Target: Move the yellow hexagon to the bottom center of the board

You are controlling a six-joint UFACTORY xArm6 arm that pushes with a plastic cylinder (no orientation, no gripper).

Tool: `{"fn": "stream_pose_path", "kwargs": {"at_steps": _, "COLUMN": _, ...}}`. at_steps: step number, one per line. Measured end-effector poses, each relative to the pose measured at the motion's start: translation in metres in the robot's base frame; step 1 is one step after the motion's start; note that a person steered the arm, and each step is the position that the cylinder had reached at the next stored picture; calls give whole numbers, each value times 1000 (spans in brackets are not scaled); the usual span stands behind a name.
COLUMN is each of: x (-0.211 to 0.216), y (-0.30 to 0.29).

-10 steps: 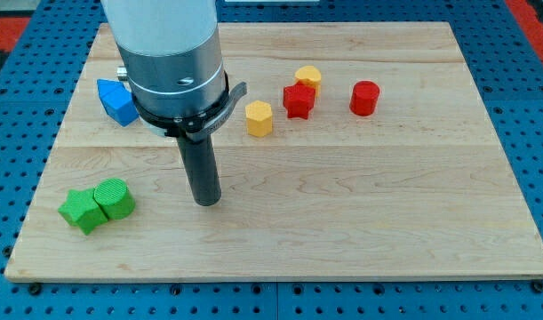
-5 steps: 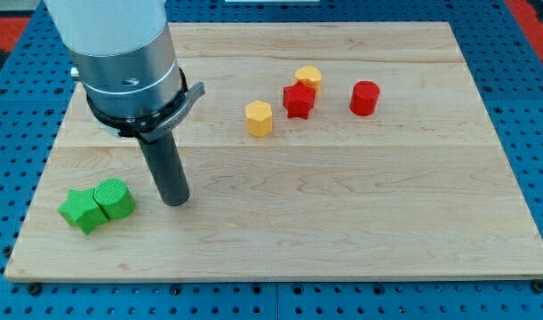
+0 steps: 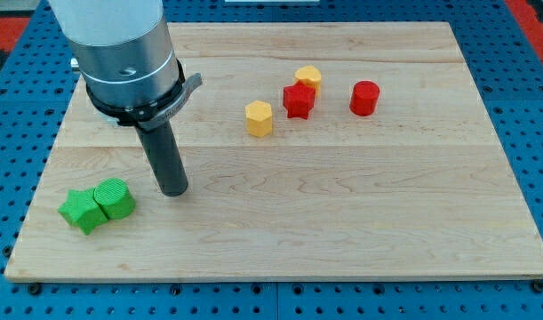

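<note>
The yellow hexagon [image 3: 259, 117] sits on the wooden board [image 3: 342, 222], above the board's middle. My tip [image 3: 174, 191] rests on the board at the lower left, well to the left of and below the hexagon and not touching it. The tip is just to the right of the green cylinder [image 3: 115, 198]. A second yellow block [image 3: 307, 77] lies up and to the right of the hexagon.
A red star [image 3: 299, 100] touches the second yellow block from below. A red cylinder [image 3: 364, 98] stands to their right. A green star [image 3: 80, 210] touches the green cylinder's left side. The arm's wide body [image 3: 120, 53] covers the upper left of the board.
My tip has moved left from the board's middle-left towards the green blocks, then nearly stopped. The blue block seen earlier is now hidden behind the arm. No block has moved.
</note>
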State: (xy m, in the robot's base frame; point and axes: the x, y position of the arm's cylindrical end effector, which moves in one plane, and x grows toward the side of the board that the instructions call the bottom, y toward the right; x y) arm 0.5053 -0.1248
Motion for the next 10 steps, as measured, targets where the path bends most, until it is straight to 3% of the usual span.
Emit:
{"fn": "stream_pose_path", "kwargs": {"at_steps": 3, "x": -131, "y": 31}}
{"fn": "stream_pose_path", "kwargs": {"at_steps": 10, "x": -141, "y": 51}}
